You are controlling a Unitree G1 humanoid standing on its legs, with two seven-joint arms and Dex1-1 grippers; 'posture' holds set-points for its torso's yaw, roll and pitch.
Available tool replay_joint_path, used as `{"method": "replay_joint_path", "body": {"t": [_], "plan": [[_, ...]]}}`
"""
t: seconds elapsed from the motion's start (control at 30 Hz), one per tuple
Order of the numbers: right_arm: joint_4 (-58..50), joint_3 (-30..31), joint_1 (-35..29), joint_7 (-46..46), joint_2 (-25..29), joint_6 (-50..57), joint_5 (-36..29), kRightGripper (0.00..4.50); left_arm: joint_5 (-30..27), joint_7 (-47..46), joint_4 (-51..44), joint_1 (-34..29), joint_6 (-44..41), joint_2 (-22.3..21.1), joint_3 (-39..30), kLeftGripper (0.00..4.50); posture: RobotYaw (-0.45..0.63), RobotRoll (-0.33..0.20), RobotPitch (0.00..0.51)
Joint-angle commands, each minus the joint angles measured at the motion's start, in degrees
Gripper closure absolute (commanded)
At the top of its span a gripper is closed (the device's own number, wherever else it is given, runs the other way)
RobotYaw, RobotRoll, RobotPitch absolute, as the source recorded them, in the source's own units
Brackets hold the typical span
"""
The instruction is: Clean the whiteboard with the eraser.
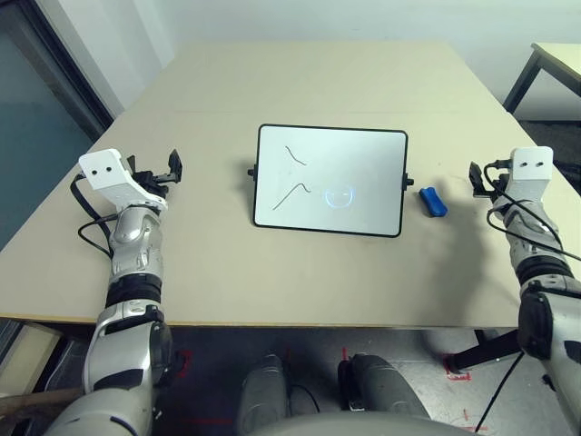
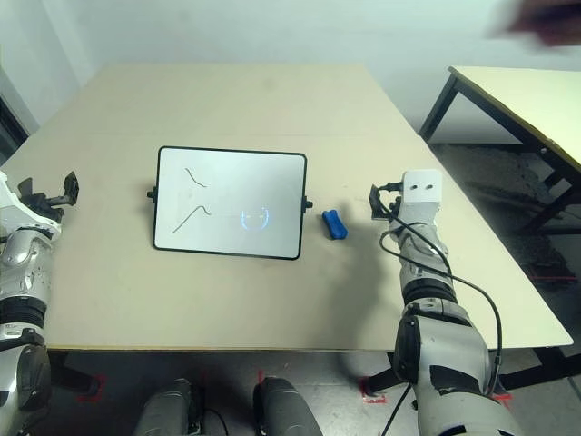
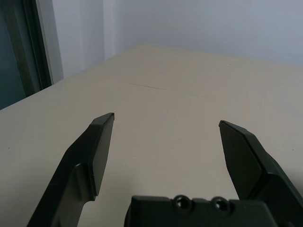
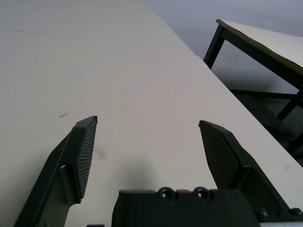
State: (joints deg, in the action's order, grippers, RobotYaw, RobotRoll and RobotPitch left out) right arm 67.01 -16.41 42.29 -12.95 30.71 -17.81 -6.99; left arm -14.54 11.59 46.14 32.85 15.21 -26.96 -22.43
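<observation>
Whiteboard (image 1: pixel 329 180): mid-table (image 1: pixel 227 263), black strokes and a bluish mark uncleaned.
Eraser (image 1: pixel 432 202): lying untouched just right of the board.
Left end effector (image 3: pixel 165 124): spread, empty.
Right end effector (image 4: pixel 147 122): spread, empty.
Progress: nothing wiped; pickup and wiping remain.

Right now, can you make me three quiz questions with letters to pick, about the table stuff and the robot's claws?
1. Where is the eraser?
A. on the whiteboard
B. on the table between the whiteboard and the right gripper
C. in the left gripper

2. What colour is the eraser?
A. red
B. green
C. blue

3. How is the left gripper?
A. open, empty
B. shut on the eraser
C. shut on the whiteboard

Answers: 1 B, it lies just off the board's right edge. 2 C, it is bright blue. 3 A, its fingers stand apart over bare table.
</observation>
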Motion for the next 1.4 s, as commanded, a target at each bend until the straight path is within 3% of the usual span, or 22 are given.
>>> {"method": "replay_joint_path", "body": {"t": [0.03,0.27,0.5,0.67,1.27,1.4], "plan": [[-1.2,-0.6,-1.2,0.8,0.4,1.4,-0.5,0.03,-0.2,-0.1,0.1,0.4,-1.1,-0.1,-0.1,0.0,-0.08,0.0,0.076],[-10.5,0.4,-2.3,-1.9,-0.1,12.4,-1.5,0.03,-2.4,6.4,-7.5,2.8,-7.9,-0.8,2.1,0.0,-0.08,0.0,0.078],[-36.8,4.2,-8.9,-6.0,-1.4,37.8,-3.7,0.03,-7.9,23.8,-24.9,1.1,-28.1,-3.7,10.6,0.0,-0.08,0.0,0.082],[-49.7,7.2,-14.1,-7.2,-3.6,49.2,-4.6,0.03,-8.6,29.1,-31.8,0.7,-35.2,-5.8,13.8,0.0,-0.08,0.0,0.075],[-57.2,8.7,-19.4,-6.1,-5.7,59.5,-3.9,0.03,-6.9,33.1,-30.8,3.7,-37.0,-4.5,17.0,0.0,-0.1,0.0,0.076],[-59.9,8.4,-21.0,-5.4,-6.2,61.4,-4.2,0.91,-6.3,34.2,-30.0,3.4,-36.5,-4.8,16.9,0.0,-0.11,0.0,0.079]]}}
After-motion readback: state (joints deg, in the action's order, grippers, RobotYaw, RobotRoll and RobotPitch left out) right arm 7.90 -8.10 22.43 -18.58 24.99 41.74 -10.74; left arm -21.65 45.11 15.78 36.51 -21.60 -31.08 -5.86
